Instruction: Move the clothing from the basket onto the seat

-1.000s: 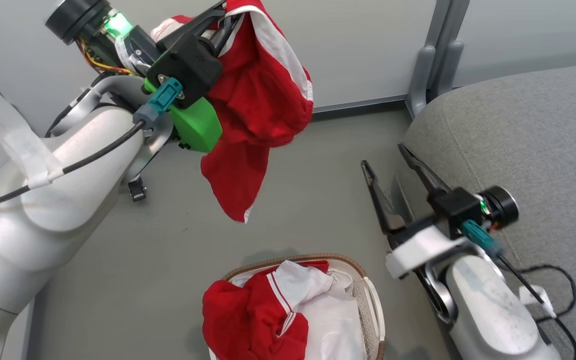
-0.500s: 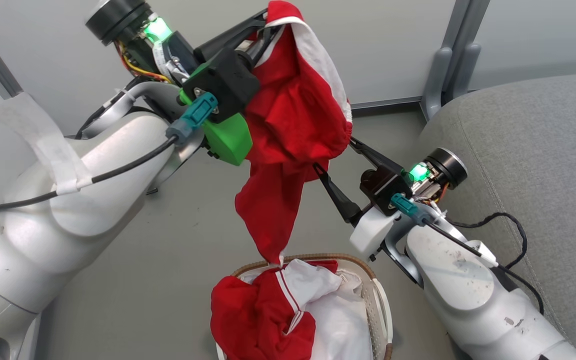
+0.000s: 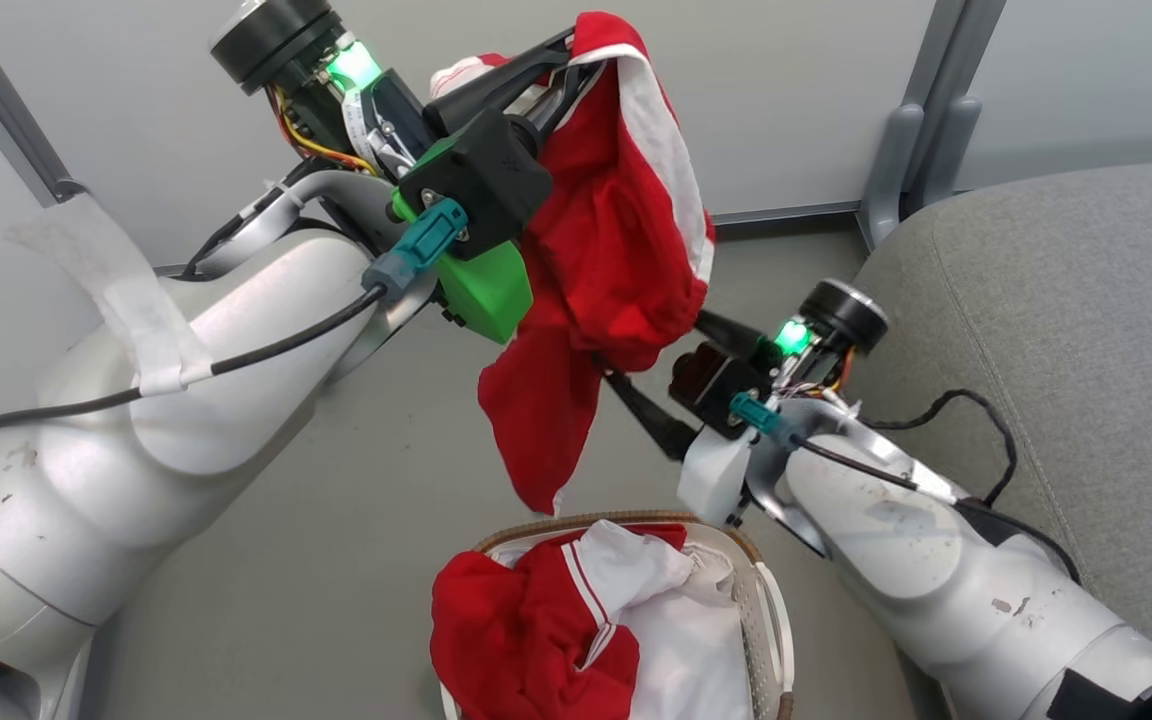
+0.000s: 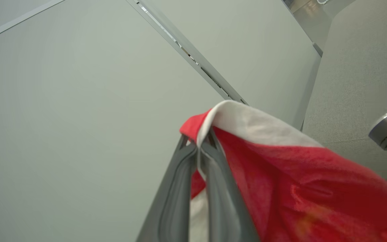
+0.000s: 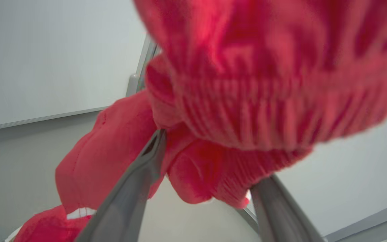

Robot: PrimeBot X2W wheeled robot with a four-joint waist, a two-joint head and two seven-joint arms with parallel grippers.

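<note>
- The held garment (image 3: 616, 260) hangs in the upper middle of the head view, above the floor (image 3: 336, 500). It is pinched at its white-edged border by the left tool (image 4: 198, 144), whose jaws are pressed together on the cloth. Only a small piece of border is seen between them, so the cloth could be pulled out if it is tugged sideways.
- The right tool (image 5: 210, 161) is spread wide in the middle of the head view, with a bunched red fold lying between its fingers. Nothing is gripped by it yet. If only a loose outer fold is taken, the garment could slide down once the left tool is opened.
- The lowest corner of the garment hangs just above the basket (image 3: 771, 620) at the bottom of the frame. This corner could be caught on the brown rim, or it could fall back onto the second garment (image 3: 526, 640) that lies inside.
- The seat (image 3: 1056, 330) is at the right edge of the frame, well apart from the hanging cloth. If the release is made too early, the floor would be reached instead.
</note>
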